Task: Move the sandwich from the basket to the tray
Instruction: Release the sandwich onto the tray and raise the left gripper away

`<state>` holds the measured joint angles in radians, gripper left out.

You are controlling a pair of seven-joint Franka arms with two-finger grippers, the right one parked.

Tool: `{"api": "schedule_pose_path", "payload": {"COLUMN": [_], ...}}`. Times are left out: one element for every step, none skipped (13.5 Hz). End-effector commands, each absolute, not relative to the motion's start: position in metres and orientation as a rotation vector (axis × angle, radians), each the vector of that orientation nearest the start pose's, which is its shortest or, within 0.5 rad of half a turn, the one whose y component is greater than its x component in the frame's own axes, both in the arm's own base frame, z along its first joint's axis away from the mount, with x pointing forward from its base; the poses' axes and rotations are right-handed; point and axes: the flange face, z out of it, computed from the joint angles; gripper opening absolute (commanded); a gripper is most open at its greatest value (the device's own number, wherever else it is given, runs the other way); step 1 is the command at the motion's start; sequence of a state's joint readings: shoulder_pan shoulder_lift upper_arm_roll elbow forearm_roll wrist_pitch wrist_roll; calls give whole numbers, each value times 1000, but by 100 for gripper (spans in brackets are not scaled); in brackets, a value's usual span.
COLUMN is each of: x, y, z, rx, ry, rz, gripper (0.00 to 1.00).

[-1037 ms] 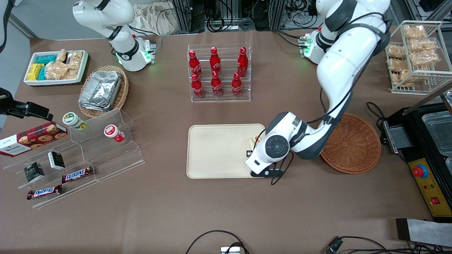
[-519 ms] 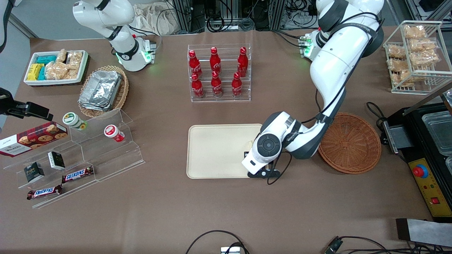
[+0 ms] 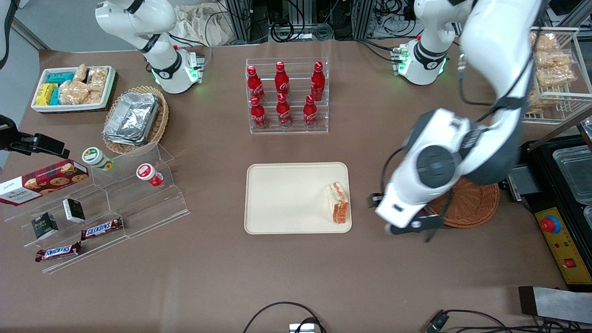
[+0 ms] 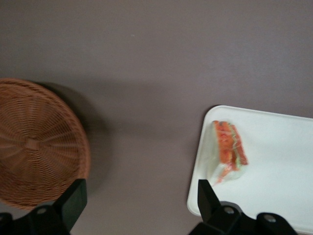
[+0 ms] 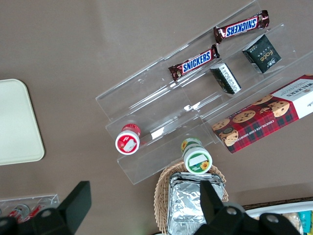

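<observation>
The sandwich (image 3: 338, 202), a white wedge with red and green filling, lies on the cream tray (image 3: 282, 199) near its edge toward the working arm's end; it also shows in the left wrist view (image 4: 229, 150) on the tray (image 4: 279, 171). The reddish-brown wicker basket (image 3: 481, 203) is partly covered by the arm; in the wrist view the basket (image 4: 34, 147) holds nothing. My left gripper (image 3: 407, 226) is raised above the bare table between tray and basket. It is open and empty (image 4: 139, 205).
A clear rack of red cola bottles (image 3: 286, 97) stands farther from the front camera than the tray. A wire rack of bagged snacks (image 3: 550, 69) and a black machine (image 3: 559, 194) sit at the working arm's end. Clear snack shelves (image 3: 106, 203) lie toward the parked arm's end.
My gripper has let go of the sandwich, which now lies on the tray. The arm has risen and swung away from the tray toward the basket.
</observation>
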<state>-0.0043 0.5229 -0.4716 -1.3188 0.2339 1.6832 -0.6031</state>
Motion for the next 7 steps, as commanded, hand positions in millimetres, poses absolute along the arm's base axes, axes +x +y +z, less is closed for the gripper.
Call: {"api": "schedule_pose_path", "payload": {"x": [600, 590, 577, 567, 561, 557, 556], "y": [-185, -159, -137, -108, -86, -70, -54], "z": [461, 467, 473, 480, 484, 490, 493], "rx": [-3061, -3078, -3089, -3113, -3119, -3118, -3117], "ry": [-116, -114, -60, -17, 27, 74, 126], "rz": [121, 95, 74, 75, 89, 95, 111], "gripper": [100, 100, 100, 100, 100, 100, 100]}}
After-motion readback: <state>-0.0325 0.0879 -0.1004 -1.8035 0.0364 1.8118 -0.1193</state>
